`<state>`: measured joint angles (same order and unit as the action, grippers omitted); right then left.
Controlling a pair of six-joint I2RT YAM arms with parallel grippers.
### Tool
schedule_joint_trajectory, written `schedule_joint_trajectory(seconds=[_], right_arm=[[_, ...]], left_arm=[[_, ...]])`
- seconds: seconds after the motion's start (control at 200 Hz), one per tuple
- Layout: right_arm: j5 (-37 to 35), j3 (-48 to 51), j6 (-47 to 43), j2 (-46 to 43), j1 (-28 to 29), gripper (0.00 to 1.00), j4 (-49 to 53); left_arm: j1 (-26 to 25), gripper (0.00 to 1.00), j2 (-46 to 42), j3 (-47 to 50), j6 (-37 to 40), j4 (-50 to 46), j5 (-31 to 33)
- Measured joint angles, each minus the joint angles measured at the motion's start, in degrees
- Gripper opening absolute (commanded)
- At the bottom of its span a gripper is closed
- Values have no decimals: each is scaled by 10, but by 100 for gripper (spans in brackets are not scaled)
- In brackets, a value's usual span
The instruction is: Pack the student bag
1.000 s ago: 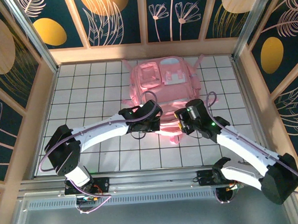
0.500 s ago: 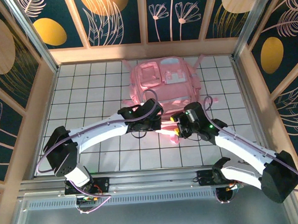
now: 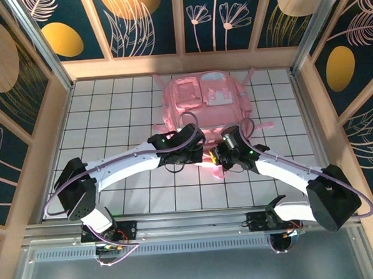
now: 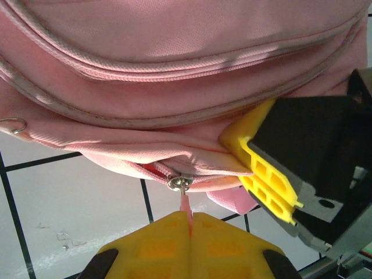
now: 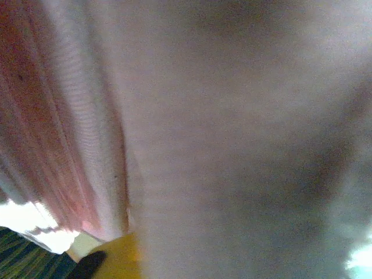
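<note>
The pink student bag [image 3: 204, 101] lies flat at the back middle of the white tiled table [image 3: 110, 118], pockets up. My left gripper [image 3: 201, 154] is at its near edge. In the left wrist view its yellow fingers [image 4: 157, 244] are shut on the thin pink pull tab [image 4: 185, 204] of a metal zip slider [image 4: 179, 183]; the zip gapes a little, with red lining showing. My right gripper [image 3: 214, 157] is just to the right, its yellow fingers [image 4: 264, 180] closing on the bag's fabric lip beside the zip. In the right wrist view blurred pink fabric [image 5: 232, 133] presses against the lens.
Wooden-framed painted walls [image 3: 49, 140] close in the table on the left, back and right. The bag's straps [image 3: 262, 124] trail to its right. A small metal ring [image 4: 17, 126] hangs at the bag's left edge. Open tiles lie left of the bag.
My right gripper has moved down at the bag's near edge beside the left gripper and is closing on the fabric. The left gripper has kept its hold on the pull tab.
</note>
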<state>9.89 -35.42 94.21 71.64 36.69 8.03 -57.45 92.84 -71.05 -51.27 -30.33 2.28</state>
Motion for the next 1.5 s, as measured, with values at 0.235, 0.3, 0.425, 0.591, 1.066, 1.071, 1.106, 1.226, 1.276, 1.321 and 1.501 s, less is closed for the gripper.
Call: schedule_joint_trajectory(seconds=[0.235,0.3,0.425,0.591,1.066,1.071,1.106,1.226,1.276,1.321,1.501], right_arm=[[-26,0,1,-34,-4,0,13],[-30,2,2,-45,-6,0,14],[-35,9,3,-59,-8,0,16],[-35,15,4,-61,-8,0,12],[-29,16,2,-58,-9,0,13],[-29,16,2,-58,-9,0,13],[-29,16,2,-58,-9,0,13],[-29,16,2,-58,-9,0,14],[-29,16,2,-58,-9,0,14],[-29,16,2,-58,-9,0,14],[-29,16,2,-58,-9,0,15]], left_arm=[[-7,0,0,4,2,1,24],[-10,0,0,7,2,2,32],[-14,0,-3,14,4,9,51],[-15,0,-7,26,4,20,59],[-12,0,0,78,46,94,-3],[-12,0,1,78,46,94,-3],[-11,0,4,79,48,98,-7],[-4,0,9,83,53,111,-19],[-1,0,9,86,54,116,-24],[1,0,10,88,56,121,-29],[6,1,20,89,61,136,-40]])
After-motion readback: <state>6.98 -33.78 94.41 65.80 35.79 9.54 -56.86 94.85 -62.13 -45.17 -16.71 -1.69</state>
